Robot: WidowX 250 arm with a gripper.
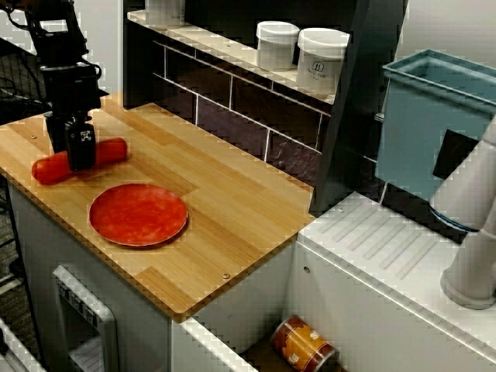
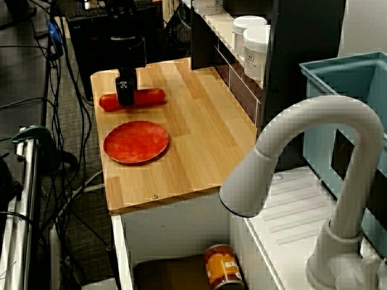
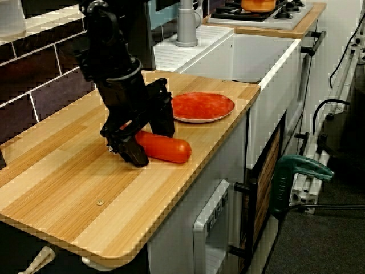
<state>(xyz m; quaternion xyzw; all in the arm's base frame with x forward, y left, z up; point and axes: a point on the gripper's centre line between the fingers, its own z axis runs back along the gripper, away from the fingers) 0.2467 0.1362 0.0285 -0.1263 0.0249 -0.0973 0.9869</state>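
Sink-side view: a red sausage (image 1: pixel 112 149) is laid on the wooden counter (image 1: pixel 232 201), just behind the red plate (image 1: pixel 138 215). Its middle is straddled by the gripper (image 1: pixel 81 159); whether it is clamped cannot be told.

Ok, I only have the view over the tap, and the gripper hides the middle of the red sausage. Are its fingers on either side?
Observer: Yes. From the counter's end, the gripper straddles the red sausage, one finger in front, one behind.
Operator: Lifted?
Observer: No, it lies on the wooden counter; whether the jaws press it, I cannot tell.
Operator: Anything past the sink?
Observer: A stove with an orange pot on it.
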